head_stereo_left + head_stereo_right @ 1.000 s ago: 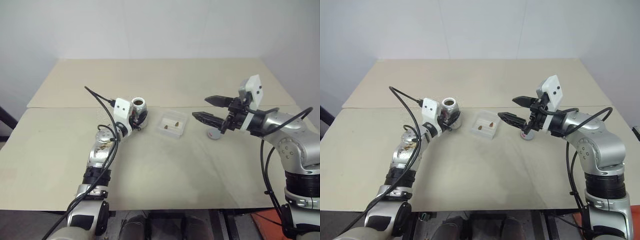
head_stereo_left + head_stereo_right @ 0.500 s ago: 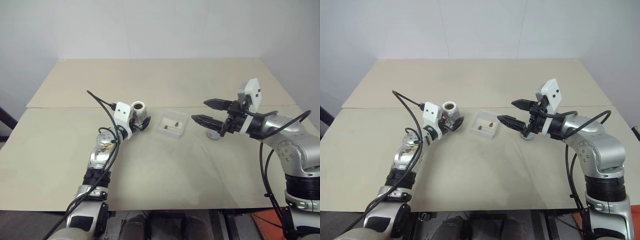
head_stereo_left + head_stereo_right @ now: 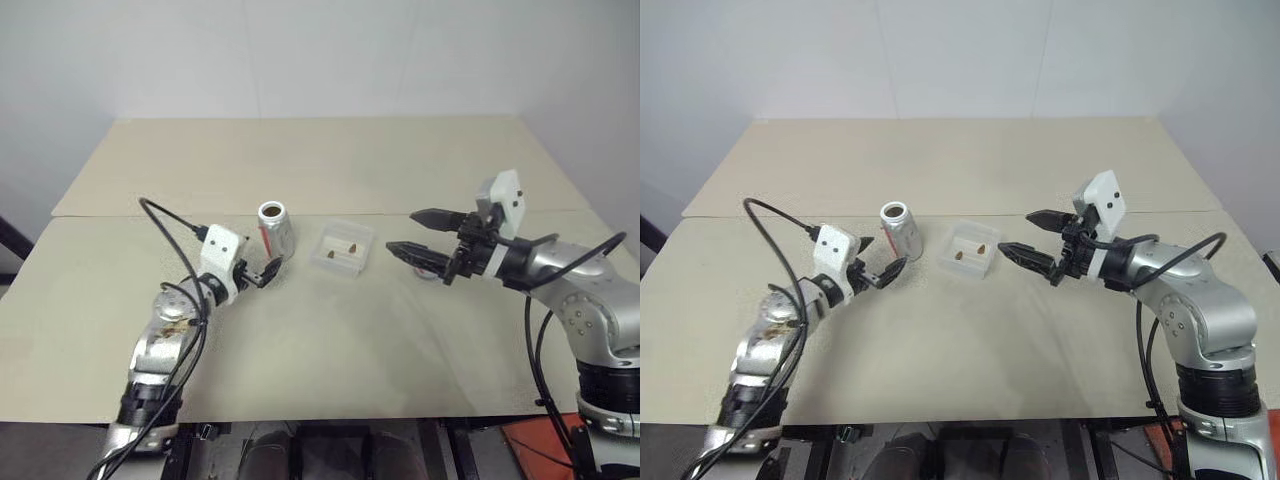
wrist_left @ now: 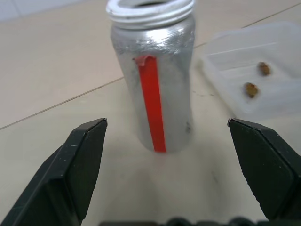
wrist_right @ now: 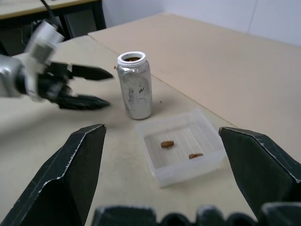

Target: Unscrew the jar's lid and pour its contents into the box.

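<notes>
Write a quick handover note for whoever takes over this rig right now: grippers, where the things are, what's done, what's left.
Left gripper: open, holding nothing, close beside the jar.
Right gripper: open, holding nothing, hovering beside the box.
Silver jar with red stripe: upright on the tan table, lid off, mouth open.
Clear plastic box: next to the jar, two small brown pieces inside.
Grey lid: mostly hidden behind the right gripper.
Done: unscrewing, pouring.
Left: apparently nothing; jar's inside looks brownish.
</notes>
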`<state>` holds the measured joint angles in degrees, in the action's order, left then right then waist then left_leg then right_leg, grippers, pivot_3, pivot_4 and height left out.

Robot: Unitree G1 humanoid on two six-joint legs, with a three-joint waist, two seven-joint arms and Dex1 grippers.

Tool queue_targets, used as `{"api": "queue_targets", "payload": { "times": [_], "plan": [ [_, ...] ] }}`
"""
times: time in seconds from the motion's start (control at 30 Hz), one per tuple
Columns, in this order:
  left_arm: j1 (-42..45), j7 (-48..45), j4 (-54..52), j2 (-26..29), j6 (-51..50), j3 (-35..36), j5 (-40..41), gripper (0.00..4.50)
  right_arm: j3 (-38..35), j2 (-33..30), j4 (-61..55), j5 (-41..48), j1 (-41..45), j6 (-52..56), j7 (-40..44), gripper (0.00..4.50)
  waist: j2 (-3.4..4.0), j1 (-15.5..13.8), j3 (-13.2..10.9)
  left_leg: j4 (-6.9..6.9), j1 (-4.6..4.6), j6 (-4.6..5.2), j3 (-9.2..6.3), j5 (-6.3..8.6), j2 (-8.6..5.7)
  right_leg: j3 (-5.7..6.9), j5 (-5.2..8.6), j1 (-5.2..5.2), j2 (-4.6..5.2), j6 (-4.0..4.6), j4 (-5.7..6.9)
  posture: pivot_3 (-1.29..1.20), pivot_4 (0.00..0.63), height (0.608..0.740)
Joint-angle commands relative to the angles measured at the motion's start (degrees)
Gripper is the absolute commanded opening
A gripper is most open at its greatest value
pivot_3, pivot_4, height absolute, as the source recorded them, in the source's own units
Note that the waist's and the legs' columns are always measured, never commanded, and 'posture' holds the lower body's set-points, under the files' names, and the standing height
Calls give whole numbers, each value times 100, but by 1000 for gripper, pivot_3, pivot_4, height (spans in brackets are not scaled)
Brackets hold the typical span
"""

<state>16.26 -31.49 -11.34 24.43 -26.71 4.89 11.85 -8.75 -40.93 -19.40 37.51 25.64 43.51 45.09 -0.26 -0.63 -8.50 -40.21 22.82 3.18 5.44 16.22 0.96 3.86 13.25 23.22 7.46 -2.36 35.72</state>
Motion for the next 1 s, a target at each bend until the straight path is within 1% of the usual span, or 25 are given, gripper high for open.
{"api": "queue_targets", "payload": {
  "times": [0.03, 0.07, 0.1, 0.13, 0.23, 0.27, 0.33, 0.43, 0.57, 0.73, 1.0],
  "plan": [
    [-251, -540, -875, 480, 46, 433, 519, 4475, -324, -167, -240, 207, -132, -75, 163, 4500, 0, -3, 0, 1, 0, 0, 0, 0, 0, 0, 0, 0, 0, 0, -1, 0, 150, 740],
    [-351, -788, -987, 611, 47, 578, 791, 4475, -362, -211, -227, 210, -184, -102, 230, 4500, 1, -2, 1, 1, 0, 0, -2, 0, 1, 0, 0, -1, 0, 1, -1, 0, 150, 740],
    [-468, -858, -1026, 633, 441, 693, 802, 4475, -380, -270, -208, 197, -229, -141, 309, 4500, 2, -2, 1, 1, -1, 1, -2, 1, 0, -1, 1, -3, 1, 1, -3, 0, 150, 740],
    [-543, -956, -1046, 719, 616, 803, 855, 4475, -405, -344, -187, 187, -287, -197, 413, 4500, 2, -3, 1, 1, -2, 2, -2, 1, 0, -2, 1, -3, 2, 1, -3, 0, 150, 740],
    [-574, -1671, -935, 1366, 562, 882, 1072, 4475, -495, -550, -137, 158, -437, -342, 673, 4500, 2, -12, 1, 2, -4, 3, -3, 2, -1, 1, 2, -6, 2, 3, -3, 0, 150, 740],
    [-563, -2084, -848, 1654, 494, 922, 1269, 4475, -529, -625, -97, 137, -471, -385, 745, 4500, 2, -7, 1, 2, -4, 3, -2, 2, -1, 1, 3, -5, 2, 5, -2, 0, 150, 740],
    [-561, -2615, -749, 2051, 444, 1019, 1576, 4475, -596, -777, -30, 102, -545, -446, 870, 4500, 3, 0, 1, 4, -5, 4, 1, 3, -2, -1, 4, -4, 2, 6, -3, 0, 150, 740],
    [-433, -3157, -514, 2525, 376, 1146, 1895, 4475, -740, -1015, 61, 96, -671, -508, 1067, 4500, 3, 2, 1, 7, -8, 7, 4, 4, -1, -3, 4, -5, 2, 6, -6, 0, 150, 740],
    [-144, -3708, -46, 2966, 583, 1086, 1890, 4475, -906, -1322, 179, 66, -846, -660, 1390, 4500, 3, -5, 1, 11, -10, 6, 6, 4, -3, -3, 5, -5, 2, 6, -6, 0, 150, 740],
    [109, -3913, 150, 3050, 651, 1004, 1878, 4475, -997, -1479, 319, 14, -902, -757, 1525, 4500, 3, 1, 1, 14, -11, 6, 10, 4, -3, -5, 5, -5, 2, 5, -8, 0, 150, 740],
    [51, -3959, 95, 2958, 707, 1013, 1878, 4475, -985, -1508, 313, -19, -903, -758, 1581, 4500, 2, 3, 1, 17, -12, 6, 13, 4, -2, -8, 5, -4, 1, 5, -8, 0, 150, 740]
  ]
}}
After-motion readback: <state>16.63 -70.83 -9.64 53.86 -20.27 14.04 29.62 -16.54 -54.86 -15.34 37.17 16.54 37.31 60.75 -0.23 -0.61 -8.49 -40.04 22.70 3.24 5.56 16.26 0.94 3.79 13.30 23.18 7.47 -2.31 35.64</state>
